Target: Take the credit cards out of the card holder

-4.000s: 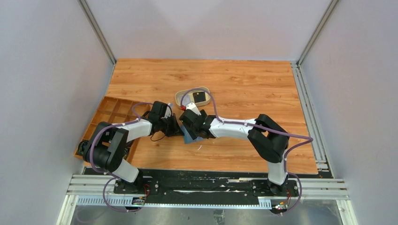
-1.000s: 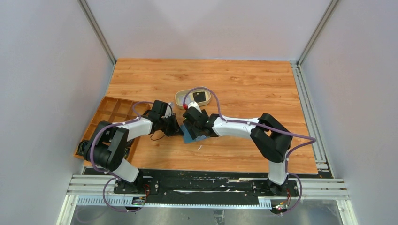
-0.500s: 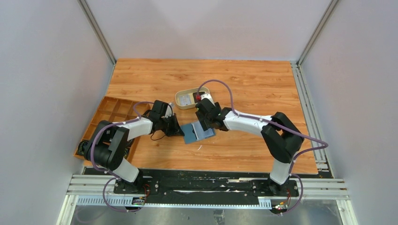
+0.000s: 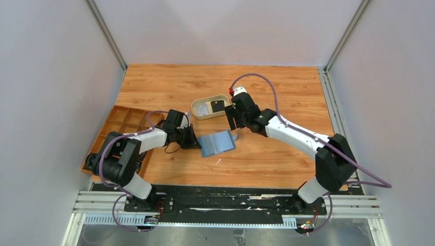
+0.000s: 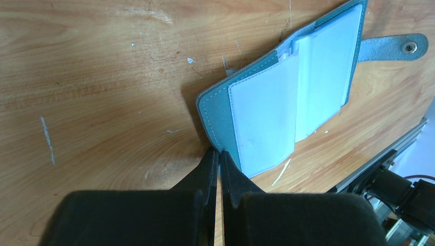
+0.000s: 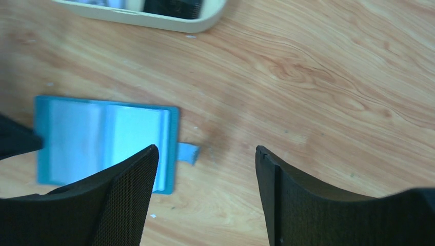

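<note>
At the centre of the overhead view, one teal card holder is seen lying open on the wooden table, inner side up. Its single snap tab is stretched out from the right edge. In the left wrist view, two pale pockets are shown inside it, one on each half: the left pocket and the right pocket. Whether credit cards sit in them cannot be told.

The left gripper is set at the middle of the holder's left edge. Its two fingers are pressed together and the tips touch the teal edge. Whether that edge is pinched between them cannot be told.

The right gripper is held above bare wood just right of the snap tab. Its two fingers are spread well apart and nothing is held between them. From above, it is found to the right of one beige oval tray, right of centre.

Two things are counted in the oval tray: one pale flat rectangle and one dark rectangle. One orange divided tray is placed at the left edge of the table.
</note>
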